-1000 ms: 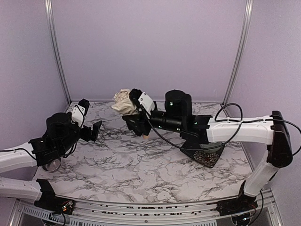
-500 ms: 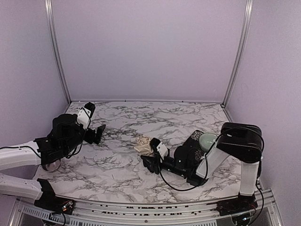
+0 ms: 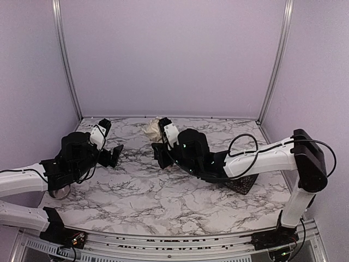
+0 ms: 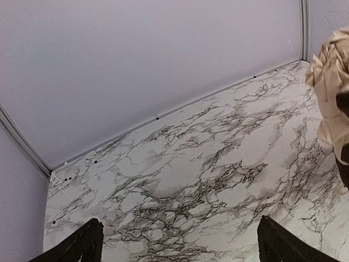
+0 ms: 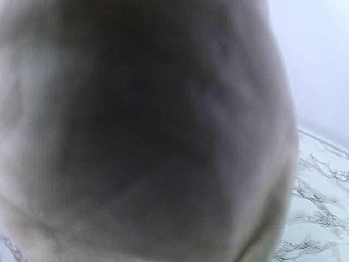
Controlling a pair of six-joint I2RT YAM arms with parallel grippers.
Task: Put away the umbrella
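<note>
The umbrella point(image 3: 152, 129) shows as a crumpled cream-beige bundle held above the back middle of the marble table point(image 3: 163, 202). My right gripper point(image 3: 159, 140) reaches left and back and is shut on it. In the right wrist view the blurred fabric point(image 5: 142, 131) fills the frame and hides the fingers. The shaft and the handle are hidden. My left gripper point(image 3: 113, 155) is open and empty at the left, apart from the umbrella. In the left wrist view its fingertips point(image 4: 82, 245) stand wide apart over bare marble, and the fabric point(image 4: 331, 82) shows at the right edge.
A black mesh container point(image 3: 243, 184) lies under my right forearm at the right. A round metallic object point(image 3: 59, 191) sits below my left arm near the left wall. Purple walls close the back and both sides.
My right arm has swung from the front middle of the table up and back, carrying the umbrella bundle. My left arm has barely moved.
</note>
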